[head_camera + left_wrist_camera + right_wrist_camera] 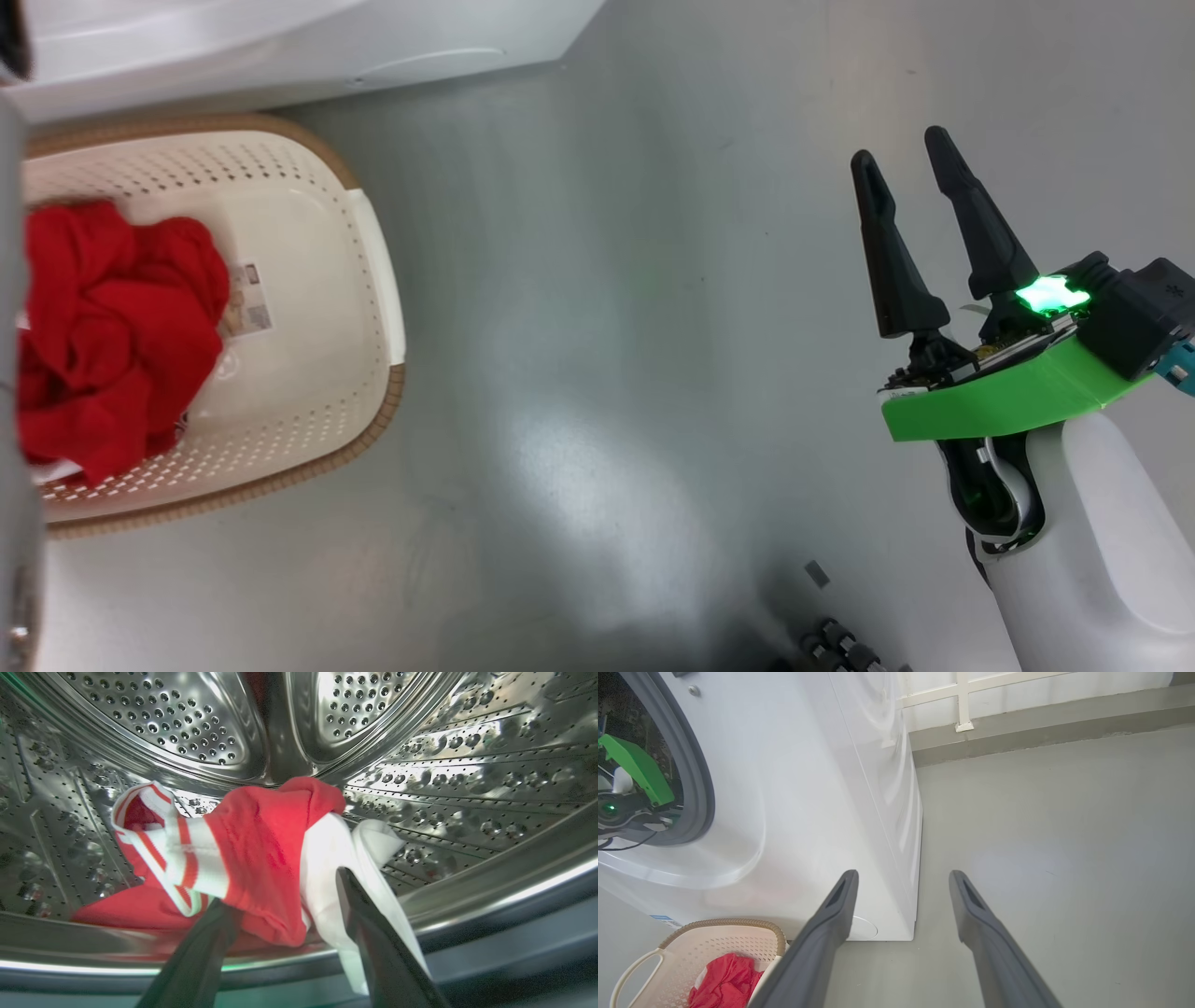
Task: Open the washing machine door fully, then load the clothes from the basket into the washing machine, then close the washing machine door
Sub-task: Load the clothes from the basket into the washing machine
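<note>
My left gripper (280,889) is inside the washing machine's drum (467,765), jaws apart, with a red-and-white garment (261,849) lying just past them at the drum's lip. More red clothes (112,336) sit in the basket (373,233). My right gripper (900,147) hangs with its jaws spread above the floor (607,327).

Light: bright, even.
Glare: pale sheen on the floor (579,485); hot streaks on the steel drum (467,765).
Blur: head view's left edge smeared.
Distortion: wrist views bow outward.
</note>
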